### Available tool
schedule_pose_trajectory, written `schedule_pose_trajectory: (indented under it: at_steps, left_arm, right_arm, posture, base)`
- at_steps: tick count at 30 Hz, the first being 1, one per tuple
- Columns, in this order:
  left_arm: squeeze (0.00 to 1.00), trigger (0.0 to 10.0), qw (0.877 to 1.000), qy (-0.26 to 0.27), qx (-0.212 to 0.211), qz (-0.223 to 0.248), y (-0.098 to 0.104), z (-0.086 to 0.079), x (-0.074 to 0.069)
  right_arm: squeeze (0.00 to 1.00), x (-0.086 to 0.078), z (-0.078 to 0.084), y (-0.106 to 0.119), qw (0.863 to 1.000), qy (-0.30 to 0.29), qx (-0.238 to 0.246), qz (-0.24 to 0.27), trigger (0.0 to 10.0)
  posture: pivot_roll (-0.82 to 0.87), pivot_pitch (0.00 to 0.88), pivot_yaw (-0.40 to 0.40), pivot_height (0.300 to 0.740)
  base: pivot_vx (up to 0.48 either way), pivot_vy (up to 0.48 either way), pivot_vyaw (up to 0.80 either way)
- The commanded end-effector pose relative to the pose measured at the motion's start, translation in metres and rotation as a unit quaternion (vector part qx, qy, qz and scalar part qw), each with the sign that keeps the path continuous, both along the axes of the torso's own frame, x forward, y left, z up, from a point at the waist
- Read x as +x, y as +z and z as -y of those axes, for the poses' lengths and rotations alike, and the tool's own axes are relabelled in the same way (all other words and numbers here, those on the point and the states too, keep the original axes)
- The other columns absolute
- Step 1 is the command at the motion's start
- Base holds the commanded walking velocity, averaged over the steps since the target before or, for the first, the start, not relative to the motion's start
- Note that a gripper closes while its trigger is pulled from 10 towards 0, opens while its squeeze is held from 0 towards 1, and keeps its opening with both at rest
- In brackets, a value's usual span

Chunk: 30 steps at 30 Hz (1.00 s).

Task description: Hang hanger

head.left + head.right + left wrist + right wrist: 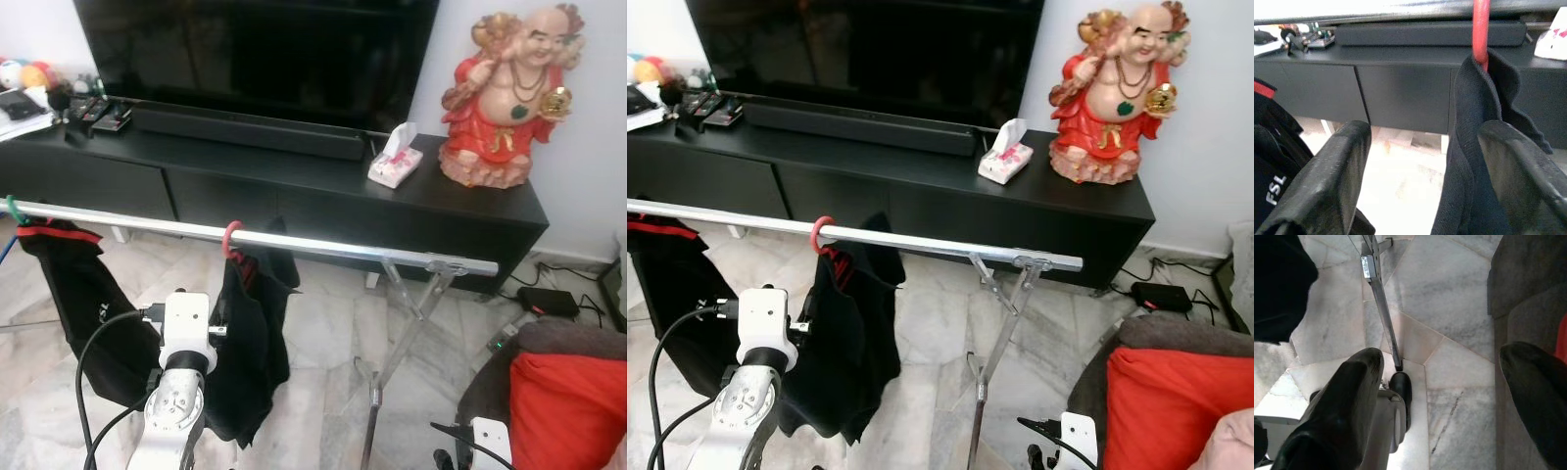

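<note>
Your red hanger (233, 242) is hooked over the silver rail (323, 244) with a black garment (250, 333) draped on it, in front of the black TV console (294, 186). Left gripper (1420, 181) sits just below the rail, fingers (1327, 181) spread apart with the garment's fabric between them (not pinched). Right gripper (1449, 401) hangs low over the marble floor (1449, 308) near the rack's leg (1383, 313), fingers apart, holding nothing.
</note>
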<state>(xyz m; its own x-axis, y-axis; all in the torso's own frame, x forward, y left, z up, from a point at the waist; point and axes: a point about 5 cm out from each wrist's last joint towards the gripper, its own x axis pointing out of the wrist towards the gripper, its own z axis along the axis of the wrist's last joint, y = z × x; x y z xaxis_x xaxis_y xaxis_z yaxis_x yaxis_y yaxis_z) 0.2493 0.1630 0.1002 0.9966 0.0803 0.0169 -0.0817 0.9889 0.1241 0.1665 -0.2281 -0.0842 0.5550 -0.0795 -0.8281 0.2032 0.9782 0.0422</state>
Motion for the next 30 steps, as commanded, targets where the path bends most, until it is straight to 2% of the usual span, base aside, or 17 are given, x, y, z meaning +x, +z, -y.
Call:
schedule_pose_trajectory:
  at_steps: [1, 2, 8, 13, 30]
  left_arm:
    - [0.40, 10.0, 1.000, -0.008, 0.007, 0.014, 0.005, 0.003, -0.002]
    - [0.00, 10.0, 0.999, -0.018, 0.018, 0.019, 0.006, 0.005, -0.007]
    - [0.00, 10.0, 0.999, -0.035, 0.030, 0.014, 0.002, 0.012, -0.013]
    - [0.00, 10.0, 0.999, -0.039, 0.013, 0.022, 0.005, 0.015, -0.011]
    - [0.00, 10.0, 0.998, -0.058, 0.019, 0.023, 0.005, 0.020, -0.013]
  right_arm:
    - [0.00, -0.001, 0.003, 0.000, 1.000, -0.001, -0.004, -0.004, 10.0]
    - [0.00, -0.001, 0.003, 0.000, 1.000, 0.000, -0.004, -0.004, 10.0]
    - [0.00, -0.001, 0.003, 0.000, 1.000, 0.003, -0.006, -0.005, 10.0]
    - [0.00, -0.001, 0.003, 0.000, 1.000, 0.004, -0.007, -0.005, 10.0]
    - [0.00, -0.003, 0.001, -0.001, 1.000, 0.006, -0.005, -0.007, 10.0]
  posture:
    - [0.08, 0.000, -0.069, 0.716]
    - [0.08, 0.000, -0.069, 0.716]
    - [0.09, 0.000, -0.070, 0.716]
    - [0.09, 0.000, -0.067, 0.716]
    - [0.09, 0.000, -0.056, 0.716]
  base:
    - [0.000, 0.000, 0.00]
    - [0.000, 0.000, 0.00]
    - [0.000, 0.000, 0.00]
    - [0.000, 0.000, 0.00]
    - [0.000, 0.000, 0.00]
